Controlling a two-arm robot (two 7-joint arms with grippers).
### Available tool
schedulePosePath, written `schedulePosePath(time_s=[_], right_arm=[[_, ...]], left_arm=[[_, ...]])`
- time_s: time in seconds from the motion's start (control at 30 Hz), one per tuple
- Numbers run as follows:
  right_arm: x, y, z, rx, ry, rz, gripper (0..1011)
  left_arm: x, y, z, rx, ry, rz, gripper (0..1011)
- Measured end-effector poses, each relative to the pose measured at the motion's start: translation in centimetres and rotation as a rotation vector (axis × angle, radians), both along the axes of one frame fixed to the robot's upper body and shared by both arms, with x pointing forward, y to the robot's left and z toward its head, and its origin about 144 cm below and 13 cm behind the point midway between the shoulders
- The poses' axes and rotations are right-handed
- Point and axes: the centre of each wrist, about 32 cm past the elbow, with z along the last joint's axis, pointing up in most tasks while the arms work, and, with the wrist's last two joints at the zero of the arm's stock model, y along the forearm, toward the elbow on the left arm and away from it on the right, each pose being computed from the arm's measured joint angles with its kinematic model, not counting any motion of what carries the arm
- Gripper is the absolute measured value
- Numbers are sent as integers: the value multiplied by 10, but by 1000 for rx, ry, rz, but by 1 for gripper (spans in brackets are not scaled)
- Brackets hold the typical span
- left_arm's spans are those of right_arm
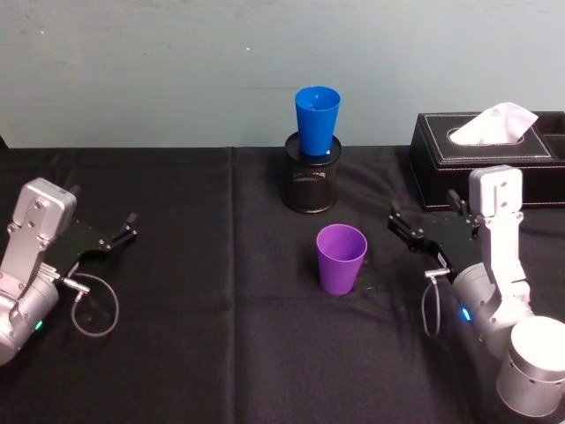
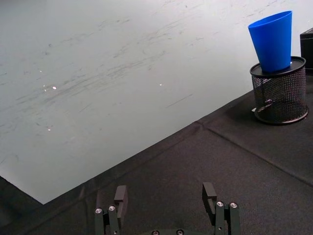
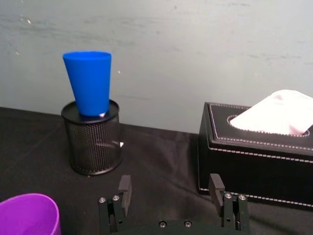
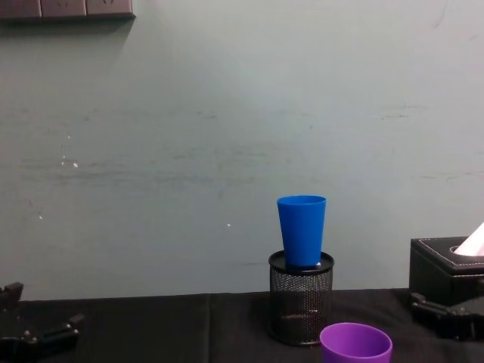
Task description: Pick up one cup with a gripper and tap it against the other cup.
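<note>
The purple cup (image 1: 341, 258) stands upright on the black cloth at the middle of the table, its rim also low in the chest view (image 4: 355, 342) and in the right wrist view (image 3: 29, 213). Behind it the blue cup (image 1: 316, 119) sits upright on top of a black wire-mesh pen holder (image 1: 311, 177). My right gripper (image 1: 395, 223) hovers open just right of the purple cup, apart from it, fingers (image 3: 124, 188) spread with nothing between them. Far to the left, my left gripper (image 1: 131, 227) rests open and empty (image 2: 165, 193).
A black tissue box (image 1: 490, 159) with a white tissue stands at the back right, just behind the right arm. A pale wall (image 4: 227, 136) closes off the table's far edge. Bare black cloth (image 1: 212, 309) lies between the left gripper and the purple cup.
</note>
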Motion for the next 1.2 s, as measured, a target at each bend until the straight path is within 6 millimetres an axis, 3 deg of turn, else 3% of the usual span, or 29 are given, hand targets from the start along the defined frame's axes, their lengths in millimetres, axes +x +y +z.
schedulePosePath(time_s=[1.2], right_arm=[[2,-1,-2,4,18,5,1002]], left_arm=[[0,0,0,0,0,0,1000]])
